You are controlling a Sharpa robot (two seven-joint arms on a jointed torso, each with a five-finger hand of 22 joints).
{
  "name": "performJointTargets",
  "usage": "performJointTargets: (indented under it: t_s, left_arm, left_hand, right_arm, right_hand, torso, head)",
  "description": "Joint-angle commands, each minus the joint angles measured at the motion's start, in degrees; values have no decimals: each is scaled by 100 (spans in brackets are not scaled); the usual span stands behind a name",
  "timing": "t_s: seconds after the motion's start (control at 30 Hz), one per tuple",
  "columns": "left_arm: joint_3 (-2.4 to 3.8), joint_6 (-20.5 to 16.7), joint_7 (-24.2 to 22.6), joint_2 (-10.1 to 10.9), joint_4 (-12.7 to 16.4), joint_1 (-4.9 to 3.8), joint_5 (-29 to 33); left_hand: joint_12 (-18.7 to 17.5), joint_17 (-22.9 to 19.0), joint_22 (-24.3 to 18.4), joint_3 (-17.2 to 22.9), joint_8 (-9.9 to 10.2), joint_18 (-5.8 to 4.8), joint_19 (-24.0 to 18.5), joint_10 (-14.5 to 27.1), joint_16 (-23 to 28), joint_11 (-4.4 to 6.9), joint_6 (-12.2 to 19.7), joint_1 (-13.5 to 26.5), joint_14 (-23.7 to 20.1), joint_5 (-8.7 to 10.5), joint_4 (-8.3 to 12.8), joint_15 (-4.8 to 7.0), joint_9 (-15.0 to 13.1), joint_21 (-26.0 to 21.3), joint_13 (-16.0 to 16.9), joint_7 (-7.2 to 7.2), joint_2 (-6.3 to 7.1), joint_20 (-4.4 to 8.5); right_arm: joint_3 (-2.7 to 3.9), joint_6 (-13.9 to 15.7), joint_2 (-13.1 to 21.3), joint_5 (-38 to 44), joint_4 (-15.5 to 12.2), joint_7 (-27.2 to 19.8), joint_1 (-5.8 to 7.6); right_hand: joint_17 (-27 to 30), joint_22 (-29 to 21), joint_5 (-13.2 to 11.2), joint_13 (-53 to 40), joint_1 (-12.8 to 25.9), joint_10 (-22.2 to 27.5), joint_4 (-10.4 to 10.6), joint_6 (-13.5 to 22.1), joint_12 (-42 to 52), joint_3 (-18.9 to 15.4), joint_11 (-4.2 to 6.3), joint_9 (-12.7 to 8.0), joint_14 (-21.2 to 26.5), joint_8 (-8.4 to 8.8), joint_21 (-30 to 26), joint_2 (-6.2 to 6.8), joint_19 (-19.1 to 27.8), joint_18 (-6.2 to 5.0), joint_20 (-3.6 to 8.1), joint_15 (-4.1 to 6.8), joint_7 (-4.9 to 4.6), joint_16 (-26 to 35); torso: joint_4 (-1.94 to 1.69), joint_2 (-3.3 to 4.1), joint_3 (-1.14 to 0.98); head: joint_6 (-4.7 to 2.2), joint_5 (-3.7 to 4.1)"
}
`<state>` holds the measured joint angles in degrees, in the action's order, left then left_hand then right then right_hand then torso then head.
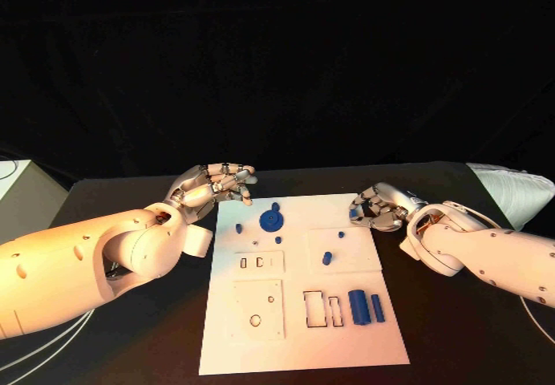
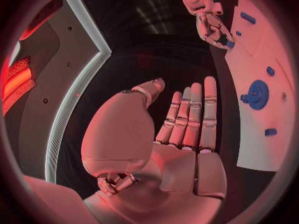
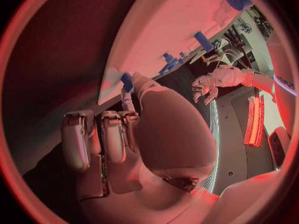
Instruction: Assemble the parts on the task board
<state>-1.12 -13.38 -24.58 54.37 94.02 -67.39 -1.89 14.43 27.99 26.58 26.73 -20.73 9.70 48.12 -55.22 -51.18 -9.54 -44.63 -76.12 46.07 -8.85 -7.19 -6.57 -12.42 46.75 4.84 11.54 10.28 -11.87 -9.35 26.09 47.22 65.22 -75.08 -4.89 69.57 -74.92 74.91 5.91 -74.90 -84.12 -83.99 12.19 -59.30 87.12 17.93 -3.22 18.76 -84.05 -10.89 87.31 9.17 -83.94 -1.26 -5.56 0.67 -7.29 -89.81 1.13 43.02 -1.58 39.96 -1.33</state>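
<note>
The white task board lies in the middle of the black table. A blue gear stands near its far left part, with small blue parts scattered around it. Two blue cylinders lie side by side near the right edge. My left hand hovers off the board's far left corner; its fingers are stretched out and hold nothing. My right hand is at the board's far right corner with its fingers curled. It pinches a small blue part between thumb and fingertip, just over the board's edge.
The left wrist view shows the board, the gear and my right hand across from it. A pale bundle sits at the table's far right. Empty cut-outs mark the board's near half.
</note>
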Motion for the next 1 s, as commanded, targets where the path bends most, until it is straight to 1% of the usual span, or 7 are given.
performJointTargets:
  t_s: [0.03,0.17,0.5,0.63,0.77,0.9,1.0]
  left_arm:
    - [4,116,-20,-2,14,-3,-7]
    - [4,113,-17,0,14,-3,-7]
    - [4,113,-15,3,14,-3,-7]
    - [4,106,-9,6,15,-3,-7]
    - [4,98,-7,2,6,-3,-7]
    - [3,86,2,-20,-28,-3,-7]
    - [3,69,12,-51,-72,-3,-7]
  left_hand:
    - [12,-5,5,16,-19,75,-53,14,-29,-22,30,7,-44,21,21,12,-4,38,1,165,-43,1]
    - [11,-6,6,14,-17,74,-54,19,-30,-24,35,10,-44,22,20,11,-3,41,0,168,-42,1]
    - [11,-6,6,14,-17,74,-54,19,-30,-24,35,10,-44,22,20,11,-3,41,0,168,-42,1]
    - [11,-6,6,14,-17,74,-54,19,-30,-24,35,10,-44,22,20,11,-3,41,0,168,-42,1]
    - [12,-10,10,13,-13,74,-60,30,-35,-29,45,15,-45,24,17,8,-2,49,-1,174,-44,-1]
    - [12,-10,10,13,-13,74,-60,30,-35,-29,45,15,-45,24,17,8,-2,49,-1,174,-44,-1]
    - [16,-12,12,14,-13,73,-62,28,-38,-29,45,18,-44,24,15,7,-2,52,0,174,-47,-1]
  right_arm:
    - [0,29,-5,10,4,-54,-4]
    - [0,79,-4,46,5,-27,-4]
    - [2,414,25,149,-119,72,-2]
    - [5,388,123,77,-422,301,95]
    - [8,396,196,-5,-791,582,244]
    - [12,483,212,-5,-1262,925,355]
    - [12,544,131,91,-1550,1146,385]
  right_hand:
    - [-1508,1298,-48,-1272,-8,-391,-32,-121,43,103,70,43,-595,-93,22,-84,-442,52,59,73,41,-19]
    - [-1508,1317,-80,-1283,23,-403,-107,-232,52,236,146,94,-595,-225,41,-117,-457,58,120,136,127,-19]
    - [-1508,1340,-93,-1297,98,-417,-139,-245,65,287,178,120,-595,-291,67,-90,-475,66,154,166,155,-19]
    - [-1508,1349,-134,-1301,223,-421,-114,-222,66,300,184,131,-595,-324,76,-60,-481,69,165,170,159,-19]
    - [-1508,1358,-162,-1308,277,-428,-105,-218,73,303,188,138,-595,-344,86,-41,-489,72,168,171,163,-19]
    - [-1508,1308,-222,-1328,319,-446,-111,-230,93,322,198,151,-595,-382,24,-30,-449,54,172,174,172,-19]
    - [-1508,1294,-230,-1319,324,-439,-112,-230,84,326,199,152,-595,-386,7,-32,-438,49,172,174,173,-19]
  torso:
    - [-2,-1,-2]
    - [0,0,-4]
    - [10,-4,-6]
    - [0,-12,6]
    - [9,-19,13]
    - [18,-47,37]
    - [29,-64,57]
  head:
    - [6,-2]
    - [13,-4]
    - [4,-19]
    - [13,19]
    - [17,14]
    - [60,-4]
    - [85,-40]
